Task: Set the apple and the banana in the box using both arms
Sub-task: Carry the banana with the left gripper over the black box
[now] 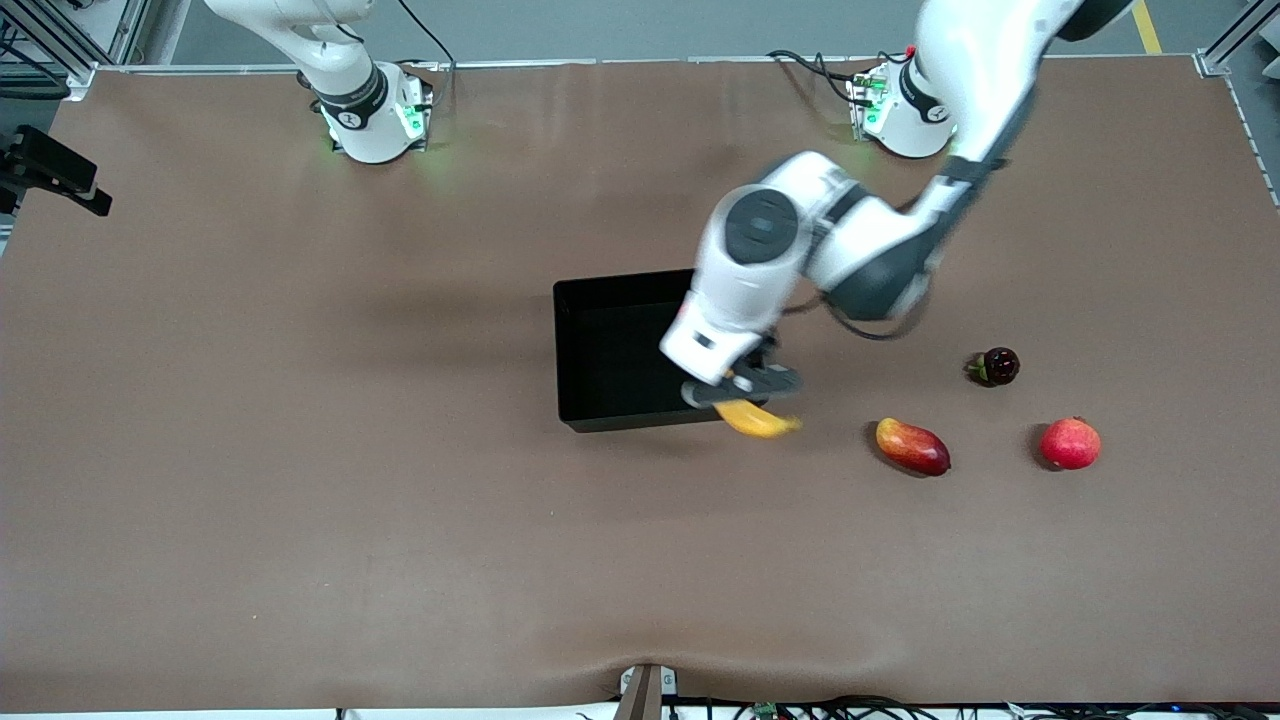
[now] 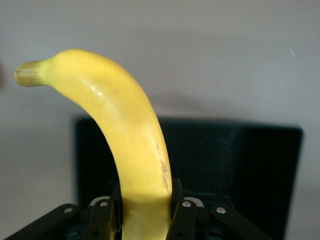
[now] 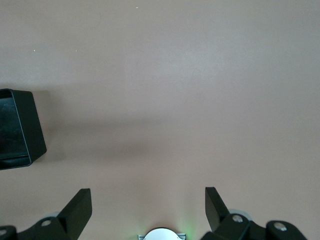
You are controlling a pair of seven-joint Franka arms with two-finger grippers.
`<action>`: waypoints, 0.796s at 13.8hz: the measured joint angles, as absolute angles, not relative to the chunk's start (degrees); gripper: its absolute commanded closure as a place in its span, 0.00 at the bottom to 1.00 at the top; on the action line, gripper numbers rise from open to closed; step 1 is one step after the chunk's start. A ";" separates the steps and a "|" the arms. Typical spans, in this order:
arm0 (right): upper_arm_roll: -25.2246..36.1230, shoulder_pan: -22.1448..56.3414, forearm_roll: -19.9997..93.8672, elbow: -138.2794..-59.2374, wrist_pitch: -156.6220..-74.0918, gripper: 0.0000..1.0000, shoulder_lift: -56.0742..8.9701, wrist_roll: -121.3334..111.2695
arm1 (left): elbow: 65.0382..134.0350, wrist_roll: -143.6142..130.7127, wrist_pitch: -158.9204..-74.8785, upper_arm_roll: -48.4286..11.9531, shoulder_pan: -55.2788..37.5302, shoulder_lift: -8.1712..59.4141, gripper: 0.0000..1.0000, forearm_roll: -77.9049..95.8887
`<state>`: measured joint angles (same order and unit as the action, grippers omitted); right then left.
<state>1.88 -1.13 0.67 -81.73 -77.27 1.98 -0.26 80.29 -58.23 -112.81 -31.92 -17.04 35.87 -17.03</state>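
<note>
Left gripper (image 1: pixel 742 388) is up in the air over the corner of the box (image 1: pixel 610 350) that lies nearest the front camera and toward the left arm's end of the table. Its fingers (image 2: pixel 102 220) pinch the banana (image 1: pixel 757 419) near one end. In the left wrist view the banana (image 2: pixel 127 145) sticks out from between the pads, curved, stem tip out at the free end, with the box (image 2: pixel 240 165) below it. From the front, the free part of the banana pokes out past the box wall, over the bare table (image 1: pixel 300 450).

Box is a black open-topped bin, sitting mid-table under the left wrist; the arm covers the part of the box interior under it, the visible part shows nothing inside.

Right gripper (image 3: pixel 148 205) is over bare brown table near its own base; the white base rim shows between the fingertips in the right wrist view. Fingers (image 3: pixel 80 207) are spread wide, nothing between them. A corner of the box (image 3: pixel 20 130) shows at the edge of that view. Right arm waits.

Apple is not visible in any view.

Other fruit, toward the left arm's end from the left gripper: mango (image 1: pixel 912 446) closest, red pomegranate (image 1: pixel 1070 443) further out, small dark round fruit (image 1: pixel 998 366) between and above them in the front view. All apart from each other and from the box.
</note>
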 measured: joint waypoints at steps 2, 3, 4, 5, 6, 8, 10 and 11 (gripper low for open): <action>1.88 -1.13 0.67 -81.72 -77.27 0.00 1.98 -0.26 | 80.38 -62.86 -116.44 -31.50 -21.09 38.42 1.00 -18.28; 1.88 -1.13 0.67 -81.72 -77.27 0.00 1.98 -0.26 | 80.40 -64.27 -117.78 -30.98 -22.68 39.63 1.00 -19.21; 1.88 -1.14 0.67 -81.72 -77.27 0.00 1.98 -0.26 | 80.39 -64.86 -118.57 -30.12 -24.27 40.70 1.00 -19.77; 1.88 -1.14 0.67 -81.72 -77.27 0.00 1.98 -0.26 | 80.39 -65.10 -119.22 -29.03 -25.81 41.59 1.00 -20.03; 1.89 -1.16 0.67 -81.73 -77.27 0.00 1.98 -0.26 | 80.38 -65.17 -120.42 -27.83 -27.29 42.35 1.00 -20.07; 1.91 -1.41 0.67 -81.76 -77.23 0.00 1.84 -0.26 | 80.36 -65.23 -124.31 -25.58 -30.02 43.59 1.00 -20.07; 1.93 -1.96 0.66 -81.77 -77.21 0.00 1.08 -0.26 | 80.34 -65.25 -126.23 -24.36 -31.93 44.57 1.00 -20.07; 1.95 -2.30 0.66 -81.77 -77.21 0.00 0.64 -0.26 | 80.34 -65.27 -126.56 -24.16 -32.44 45.12 1.00 -20.07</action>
<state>1.95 -2.30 0.66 -81.77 -77.21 0.64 -0.26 80.34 -65.27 -126.56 -24.16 -32.44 45.12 -20.07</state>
